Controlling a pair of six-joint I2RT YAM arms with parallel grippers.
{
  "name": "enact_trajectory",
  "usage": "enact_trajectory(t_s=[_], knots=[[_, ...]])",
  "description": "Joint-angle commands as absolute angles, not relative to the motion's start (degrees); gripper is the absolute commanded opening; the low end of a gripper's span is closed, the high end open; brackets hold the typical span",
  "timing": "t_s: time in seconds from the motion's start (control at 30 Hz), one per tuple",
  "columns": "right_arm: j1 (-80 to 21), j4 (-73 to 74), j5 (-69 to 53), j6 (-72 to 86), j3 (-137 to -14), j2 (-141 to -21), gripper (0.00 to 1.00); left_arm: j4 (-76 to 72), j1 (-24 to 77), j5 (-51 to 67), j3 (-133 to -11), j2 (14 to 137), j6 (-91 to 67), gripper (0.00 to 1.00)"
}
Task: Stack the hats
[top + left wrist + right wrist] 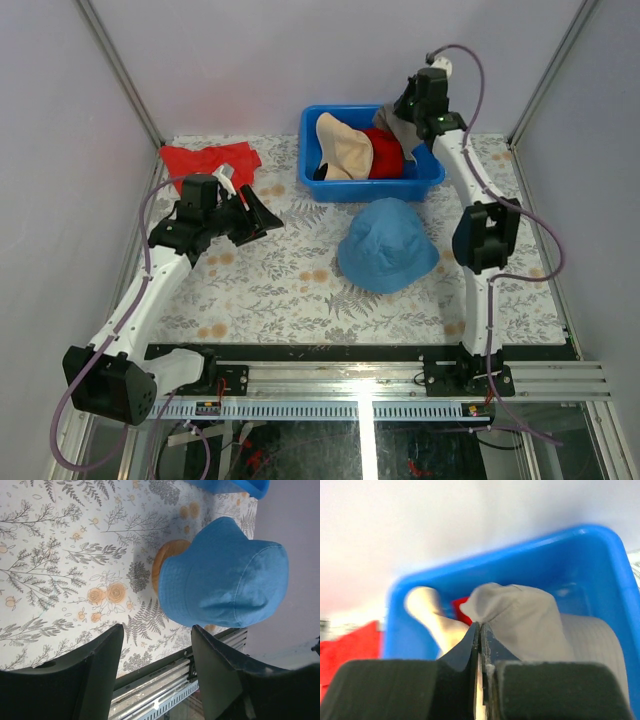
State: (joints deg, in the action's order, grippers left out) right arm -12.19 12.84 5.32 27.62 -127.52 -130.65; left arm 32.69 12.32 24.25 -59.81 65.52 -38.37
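Note:
The blue hat (387,243) lies crown up in the middle of the table; it also shows in the left wrist view (225,575). The peach-beige hat (342,146) and the red hat (386,152) lie in the blue bin (312,175). My right gripper (402,118) is shut on the grey-khaki hat (530,625) and holds it over the bin's right part. In the right wrist view the peach-beige hat (432,615) and a bit of the red hat (460,603) show behind it. My left gripper (157,635) is open and empty, left of the blue hat.
A flat red cloth (208,160) lies at the back left of the flowered table cover. The metal rail (380,375) runs along the near edge. Grey walls close in the back and both sides.

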Motion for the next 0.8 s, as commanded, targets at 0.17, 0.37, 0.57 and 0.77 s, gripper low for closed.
enact_trajectory(t_s=[0.17, 0.37, 0.57, 0.77], knots=[[-10.53, 10.2, -4.86, 39.9, -124.62, -118.61, 0.0, 25.34, 12.04, 26.86, -56.25, 61.34, -42.06, 0.56], [-10.45, 11.24, -4.58, 33.5, -111.07, -113.94, 0.0, 24.43, 12.0, 27.62, -53.9, 58.55, -43.68, 0.56], [-10.5, 17.92, -0.34, 24.41, -101.79, -109.34, 0.0, 24.73, 12.04, 27.27, -52.9, 57.44, -43.96, 0.56], [-11.35, 24.24, 15.85, 15.78, -102.15, -105.33, 0.34, 23.38, 12.04, 27.14, -52.48, 57.98, -44.68, 0.56]])
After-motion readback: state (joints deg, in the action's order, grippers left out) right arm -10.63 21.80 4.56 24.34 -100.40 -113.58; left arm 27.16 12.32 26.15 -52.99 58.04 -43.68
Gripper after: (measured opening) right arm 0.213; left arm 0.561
